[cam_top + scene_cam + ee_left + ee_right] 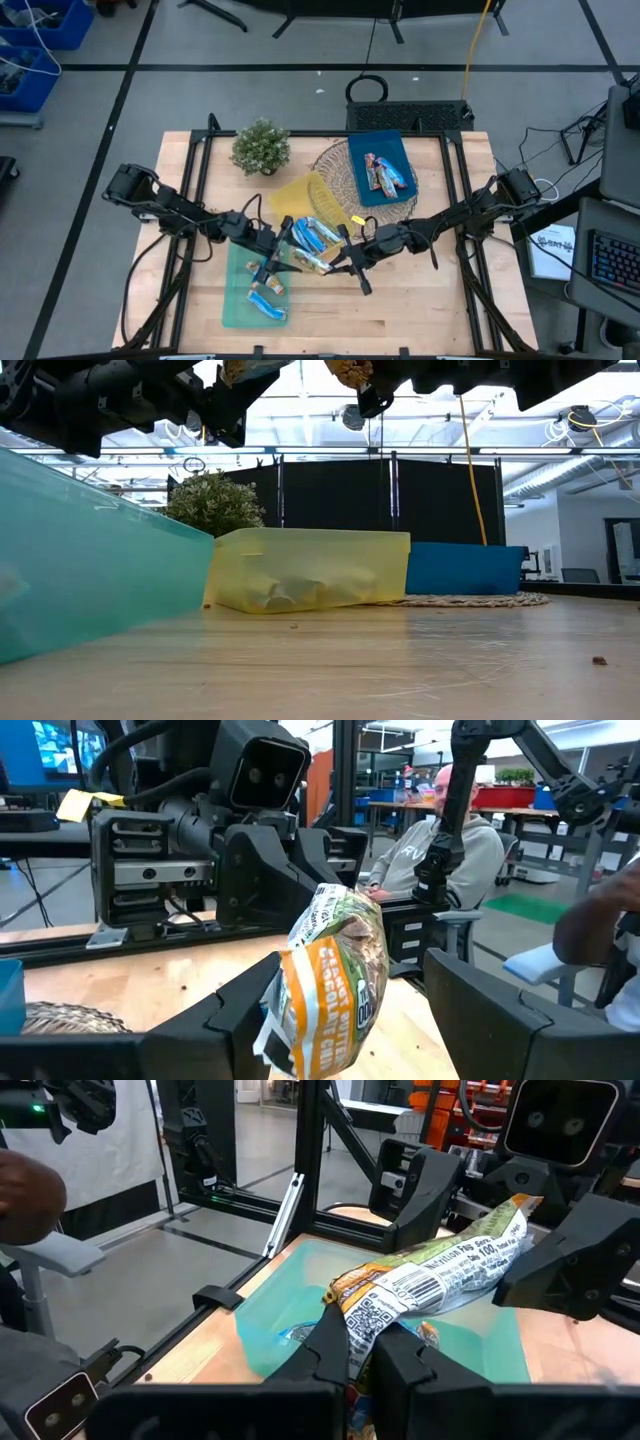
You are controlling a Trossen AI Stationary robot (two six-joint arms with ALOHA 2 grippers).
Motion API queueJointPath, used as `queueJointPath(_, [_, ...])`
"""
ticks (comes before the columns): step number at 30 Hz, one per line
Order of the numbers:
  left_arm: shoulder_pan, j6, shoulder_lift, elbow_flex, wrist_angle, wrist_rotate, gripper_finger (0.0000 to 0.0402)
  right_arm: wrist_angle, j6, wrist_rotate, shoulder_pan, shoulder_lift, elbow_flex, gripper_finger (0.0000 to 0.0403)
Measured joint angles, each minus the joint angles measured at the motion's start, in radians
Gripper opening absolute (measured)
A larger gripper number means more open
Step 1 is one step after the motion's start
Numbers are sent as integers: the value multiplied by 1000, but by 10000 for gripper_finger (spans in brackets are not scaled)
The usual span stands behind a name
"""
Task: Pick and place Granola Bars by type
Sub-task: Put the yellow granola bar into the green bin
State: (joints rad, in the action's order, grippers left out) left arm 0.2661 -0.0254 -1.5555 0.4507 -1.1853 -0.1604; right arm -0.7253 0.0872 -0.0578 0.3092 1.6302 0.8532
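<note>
Gold-brown granola bar, crinkly white-and-orange wrapper with barcode, held mid-air beside green tray. Right gripper pinches one end; left gripper spread wide around the other end.

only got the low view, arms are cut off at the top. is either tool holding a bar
observer: yes, the right tool is shut on one end of a bar, held up off the table.
operator: what's the left one doing
observer: the left tool is open, with the bar's other end between its fingers and a gap on one side.
operator: anything in the green tray, i only see its wall
observer: the green tray has loose bars lying in it, at least two.
</note>
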Motion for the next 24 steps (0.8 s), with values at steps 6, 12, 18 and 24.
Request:
queueJointPath(6, [0,8,0,0,0,-23,239,7,-14,0,0,0,0,8])
queueJointPath(12, [0,75,0,0,0,-23,163,5,-15,-1,0,0,0,8])
queueJointPath(18, [0,145,0,0,-1,-64,45,5,-15,0,0,0,0,8])
queueJointPath(24, [-1,152,0,0,-2,-75,40,4,-15,1,0,0,0,25])
